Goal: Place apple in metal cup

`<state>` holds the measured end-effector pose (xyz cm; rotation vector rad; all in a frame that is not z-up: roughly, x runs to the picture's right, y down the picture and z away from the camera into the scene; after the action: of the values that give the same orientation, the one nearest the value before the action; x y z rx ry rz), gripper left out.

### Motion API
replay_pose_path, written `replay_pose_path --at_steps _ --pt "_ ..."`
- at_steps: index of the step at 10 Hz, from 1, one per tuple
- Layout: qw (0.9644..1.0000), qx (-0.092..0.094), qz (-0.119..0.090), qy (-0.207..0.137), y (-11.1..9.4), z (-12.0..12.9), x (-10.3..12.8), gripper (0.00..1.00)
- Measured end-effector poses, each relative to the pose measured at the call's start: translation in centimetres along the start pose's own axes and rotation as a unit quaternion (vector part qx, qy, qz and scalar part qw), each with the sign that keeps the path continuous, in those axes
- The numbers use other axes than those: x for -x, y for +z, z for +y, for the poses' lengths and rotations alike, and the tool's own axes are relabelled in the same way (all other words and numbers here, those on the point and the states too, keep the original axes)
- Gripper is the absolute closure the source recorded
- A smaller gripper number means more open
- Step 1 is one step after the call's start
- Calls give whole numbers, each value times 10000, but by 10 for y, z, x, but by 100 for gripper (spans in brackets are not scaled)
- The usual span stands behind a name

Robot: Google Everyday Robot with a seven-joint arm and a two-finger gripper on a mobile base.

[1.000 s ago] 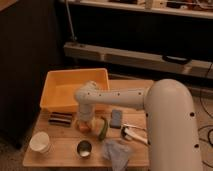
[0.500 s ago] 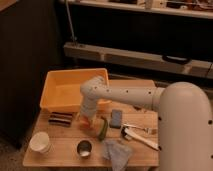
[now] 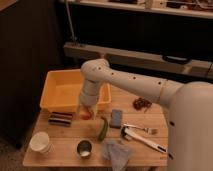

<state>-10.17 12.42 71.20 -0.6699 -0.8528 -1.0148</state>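
Far left on the worktop [image 3: 62, 146] there's a white paper cup [image 3: 40, 142] standing upright near the front corner. I can't make out its inside. Just behind it and a bit to the right is a dark flat bar-shaped thing [image 3: 61, 118], lying right up against the front of the yellow bin [image 3: 55, 97]. The bin takes up the back-left part of the worktop, and the bit of its floor I can see is plain yellow.

The gripper [image 3: 86, 111] points down in front of the bin's front wall, near its right end. The apple [image 3: 88, 114] is below its tip, a small reddish-orange blob. As far as I can tell the gripper is shut and empty and the apple sits on the wood below it.

The metal cup [image 3: 84, 148] is upright at the front edge, almost straight in front of the gripper and clearly apart from the apple. Its mouth faces up and the inside just looks shiny.

Just right of that is a green, longish vegetable [image 3: 102, 129] lying on the wood, then a blue-grey block [image 3: 116, 118] beside it. A crumpled grey cloth [image 3: 119, 153] sits at the front, just right of the metal cup.

Further right there's a white-handled utensil [image 3: 146, 141] lying at an angle, and a dark reddish cluster [image 3: 141, 103] behind it. The white arm [image 3: 130, 82] comes in from the right.
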Motion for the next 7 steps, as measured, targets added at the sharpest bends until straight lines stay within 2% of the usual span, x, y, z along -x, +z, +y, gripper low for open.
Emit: replay_pose_path --at_steps 2,3,7 --pt "9992 26 -358 148 0 29 42 100" --pt "9985 -44 -494 235 5 44 72 100" --pt "9974 -243 -641 216 32 51 141 100"
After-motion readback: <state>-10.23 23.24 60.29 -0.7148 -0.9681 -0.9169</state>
